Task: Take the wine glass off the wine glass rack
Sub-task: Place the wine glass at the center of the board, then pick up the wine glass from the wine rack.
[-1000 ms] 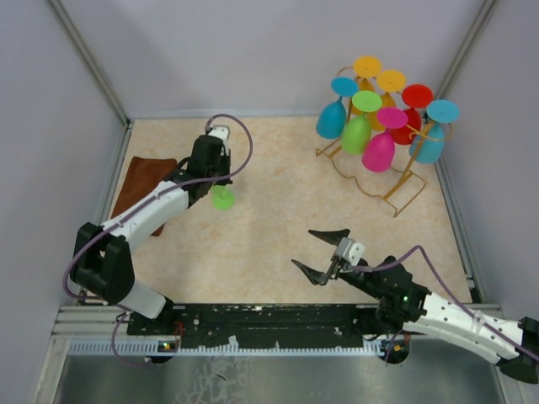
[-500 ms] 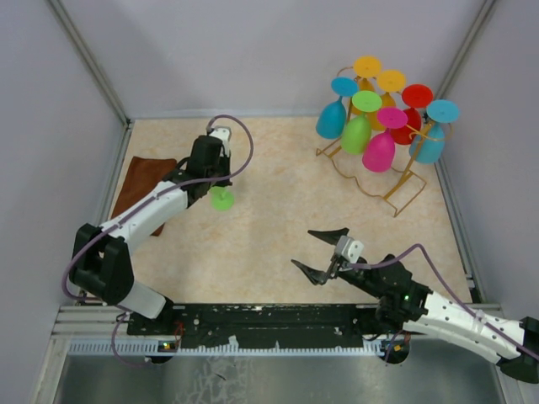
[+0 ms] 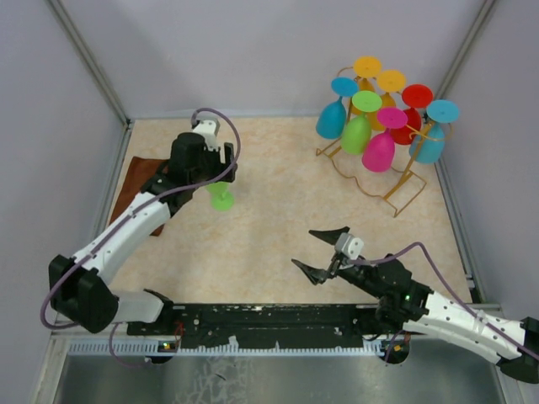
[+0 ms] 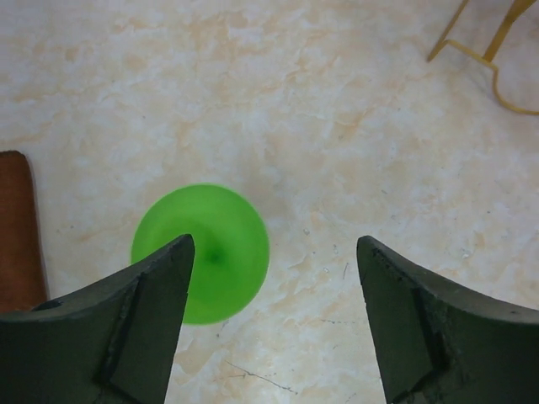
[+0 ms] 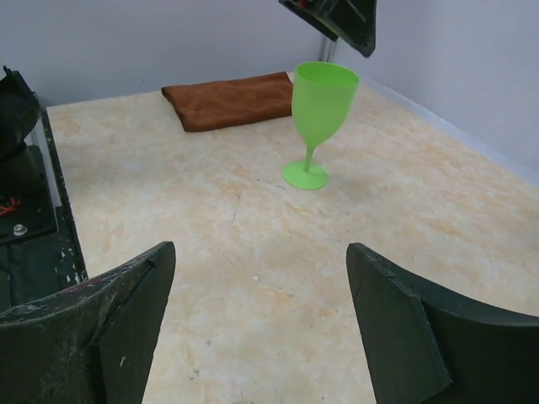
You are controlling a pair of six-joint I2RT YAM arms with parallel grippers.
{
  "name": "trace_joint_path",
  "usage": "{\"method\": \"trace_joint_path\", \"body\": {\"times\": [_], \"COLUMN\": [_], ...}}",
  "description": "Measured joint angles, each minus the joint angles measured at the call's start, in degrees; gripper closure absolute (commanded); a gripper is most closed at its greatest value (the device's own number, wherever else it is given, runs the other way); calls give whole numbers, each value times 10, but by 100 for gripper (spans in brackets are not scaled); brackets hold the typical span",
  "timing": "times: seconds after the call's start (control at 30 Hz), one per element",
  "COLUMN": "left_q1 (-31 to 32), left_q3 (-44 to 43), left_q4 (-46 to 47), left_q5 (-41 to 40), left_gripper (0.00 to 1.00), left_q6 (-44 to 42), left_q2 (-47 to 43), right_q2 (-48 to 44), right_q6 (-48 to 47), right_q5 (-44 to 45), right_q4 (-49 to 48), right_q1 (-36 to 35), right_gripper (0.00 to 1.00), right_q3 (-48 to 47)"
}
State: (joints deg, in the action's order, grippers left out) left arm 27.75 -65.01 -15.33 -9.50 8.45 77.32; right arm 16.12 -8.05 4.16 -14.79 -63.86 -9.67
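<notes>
Top view: your left gripper [image 3: 217, 178] hangs over the glass [image 3: 221, 199], a green one. It stands on the table [image 3: 278, 219] at far left, just right of the cloth [image 3: 139, 181] and well apart from the rack [image 3: 402, 187] at far right. What look like 7 other glasses [image 3: 379, 150] hang on the rack, bowls down. Your right gripper [image 3: 318, 252] sits near and right of centre, spread wide, with nothing between its fingers.

Left wrist view: you look straight down into the glass. Both fingers [image 4: 126, 328] stand wide apart. The left one overlaps the rim's edge in this view, but I cannot tell from here whether it touches. A rack foot shows at the top right corner.

Right wrist view: the glass is upright on its foot, on bare table in front of the cloth. The left gripper's tip hangs above the rim and looks clear of it. The right fingers [image 5: 93, 337] are open and empty.

Progress, as I judge it: 1 glass is off the rack and set down, and it is let go. For that glass, all you have left is to lift the left arm clear without clipping the rim. If the rest are wanted too, 7 remain.

The table is pale beige with marbled veining and a few fine scratches. It looks flat and hard, and the glass stands level on it. Plain grey walls [image 3: 253, 50] close the far, left and right sides, and a black rail [image 3: 269, 318] runs along the near edge.
</notes>
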Motion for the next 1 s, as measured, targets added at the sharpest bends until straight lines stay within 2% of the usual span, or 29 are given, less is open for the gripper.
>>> {"method": "trace_joint_path", "body": {"times": [0.17,0.3,0.5,0.7,0.87,1.0], "left_q1": [0,0,0,0,0,0], "left_q3": [11,54,153,245,294,313], "left_q4": [-1,-6,-19,-32,-50,-66], "left_q5": [24,47,85,114,131,135], "left_gripper": [6,1,1,1,1,1], "left_q6": [7,22,63,79,83,85], "left_q2": [-73,-159,-331,-484,-565,-587], "right_q2": [0,1,18,34,50,89], "right_q6": [43,109,211,284,322,350], "right_q5": [38,91,155,168,163,169], "right_q4": [27,82,191,273,330,403], "right_q1": [0,0,0,0,0,0], "right_gripper": [15,12,11,11,13,13], "right_q3": [-21,-64,-170,-226,-251,-315]}}
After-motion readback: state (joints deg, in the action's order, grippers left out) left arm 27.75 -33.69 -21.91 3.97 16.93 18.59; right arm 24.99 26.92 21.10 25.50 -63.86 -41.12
